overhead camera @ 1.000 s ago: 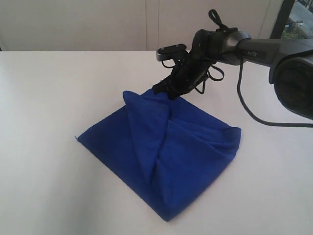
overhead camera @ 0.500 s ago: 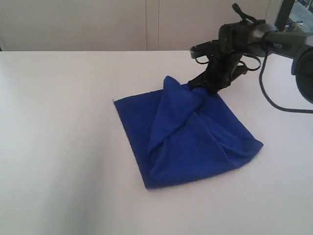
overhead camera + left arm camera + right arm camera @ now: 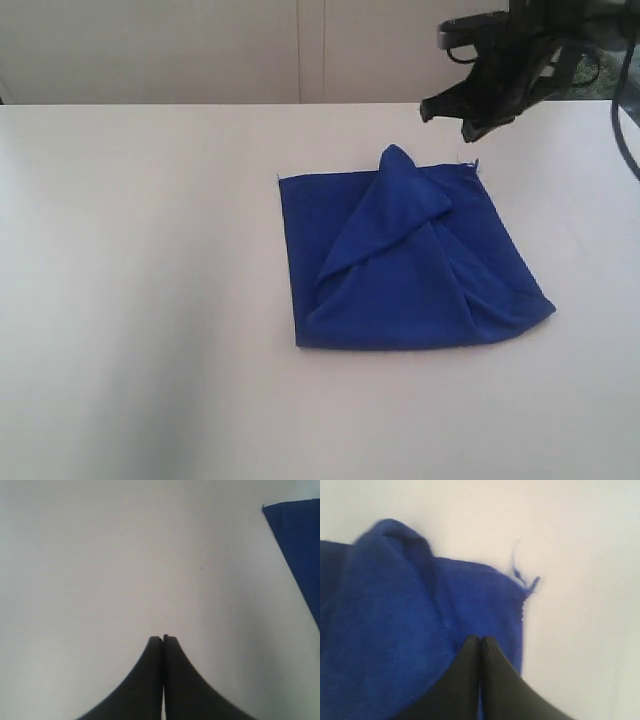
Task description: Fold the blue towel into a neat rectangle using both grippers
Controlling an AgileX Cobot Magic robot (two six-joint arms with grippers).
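Observation:
The blue towel lies on the white table as a rough square, with one loose flap folded over it and standing up in a peak at its far edge. My right gripper hangs shut just above and beyond the towel's far right corner, apart from the cloth. In the right wrist view its gripper is closed over the blue towel, near the corner with a loose thread. My left gripper is shut over bare table, with the blue towel's edge off to one side.
The white table stretches wide to the left of and in front of the towel. A pale wall runs behind the table's far edge. Black cable hangs from the right arm at the right border.
My right gripper pulled the towel's corner to the right and away, turning the cloth. It has since let go and risen, and the towel now lies flatter.

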